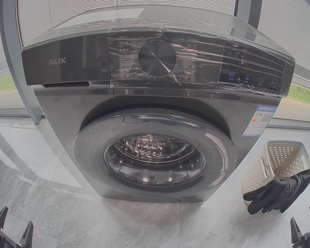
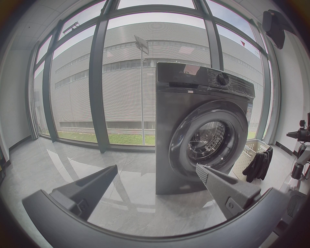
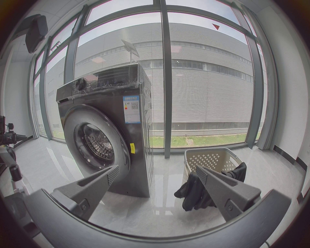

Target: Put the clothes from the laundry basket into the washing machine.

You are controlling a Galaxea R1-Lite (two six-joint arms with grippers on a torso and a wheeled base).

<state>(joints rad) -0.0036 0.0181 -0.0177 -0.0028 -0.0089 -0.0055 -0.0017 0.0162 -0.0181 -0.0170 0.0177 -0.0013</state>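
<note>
One grey front-loading washing machine (image 1: 155,105) is standing on a pale floor (image 1: 57,200), its round glass door (image 1: 154,155) sitting shut. One cream perforated laundry basket (image 1: 284,157) is standing near the machine's right side. One bundle of black clothes (image 1: 277,196) is hanging crumpled over the basket's front rim, trailing down its outer wall. Two claws are showing, the left gripper (image 1: 16,220) and the right gripper (image 1: 303,220), both spread wide and holding nothing. The head view is showing a round dial (image 1: 157,58) under clear film. The right wrist view is showing the machine's side panel (image 3: 147,145) and the basket's inside.
</note>
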